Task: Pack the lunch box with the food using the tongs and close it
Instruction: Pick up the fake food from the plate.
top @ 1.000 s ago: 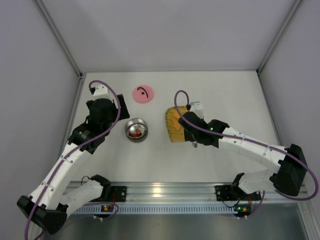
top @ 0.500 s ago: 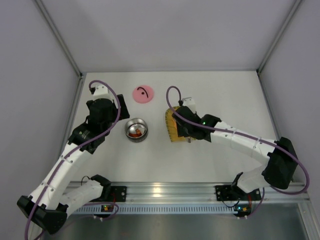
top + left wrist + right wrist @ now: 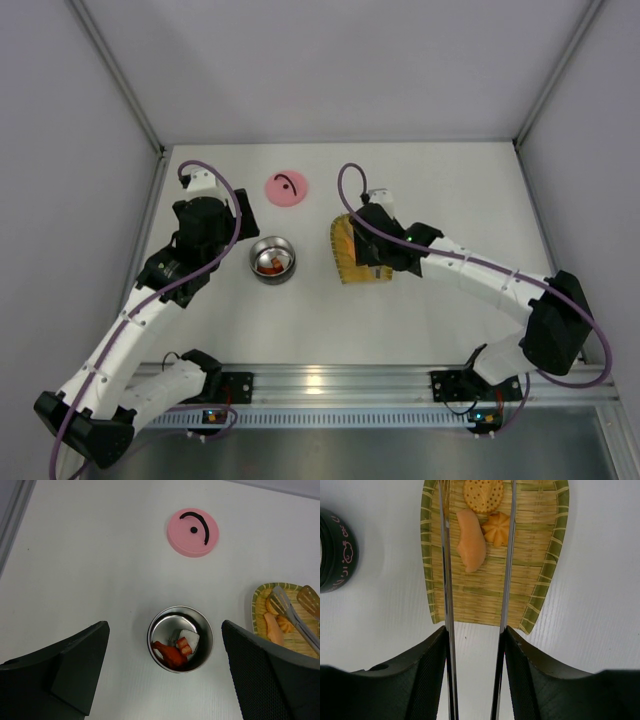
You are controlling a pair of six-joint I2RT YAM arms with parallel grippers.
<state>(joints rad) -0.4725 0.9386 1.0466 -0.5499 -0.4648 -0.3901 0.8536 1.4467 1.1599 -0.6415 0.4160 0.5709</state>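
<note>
My right hand (image 3: 475,634) grasps the long slim pale tongs (image 3: 445,580), arms straddling orange food pieces (image 3: 471,547) ahead on the yellow woven tray (image 3: 490,597), seemingly untouched; left hand (image 3: 165,630) hangs released.

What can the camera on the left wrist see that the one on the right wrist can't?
Only the left wrist view shows the pink lid, off the box, and the inside of the lunch box, with red pieces in it. Only the right wrist view shows the right pincer gripping the tongs, and the lunch box's dark printed outside. Both show the woven tray, the tongs over it, and an orange piece beside a flower-shaped biscuit.
</note>
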